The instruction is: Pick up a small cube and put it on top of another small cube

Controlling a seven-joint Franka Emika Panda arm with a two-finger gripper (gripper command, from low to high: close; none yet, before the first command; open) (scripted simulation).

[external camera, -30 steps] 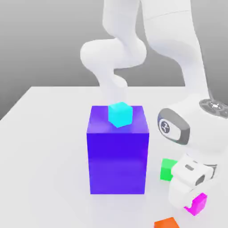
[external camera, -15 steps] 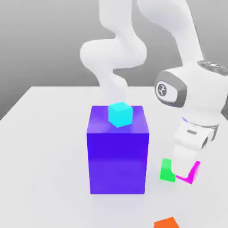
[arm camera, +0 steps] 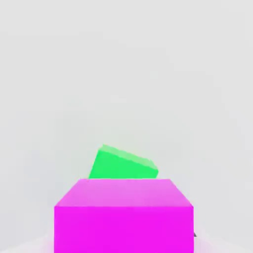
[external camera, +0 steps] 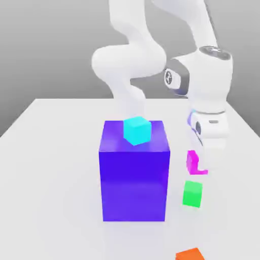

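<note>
One white arm reaches down at the exterior view's right, its gripper [external camera: 199, 163] clenched on the small cube [external camera: 193, 162], a glossy magenta-pink cube held in the air clear of the table [external camera: 51, 152]. Directly below it, with a gap between, a green small cube [external camera: 193, 193] rests on the table. In the hand view the small cube [arm camera: 123, 215] sits close to the camera, and the green small cube [arm camera: 124, 164] shows beyond it on the pale surface. To the exterior view's left of both stands a big purple-blue block [external camera: 134, 177], with a cyan small cube [external camera: 137, 130] resting on its top face. An orange block [external camera: 190, 254] lies at the near edge of the table.
</note>
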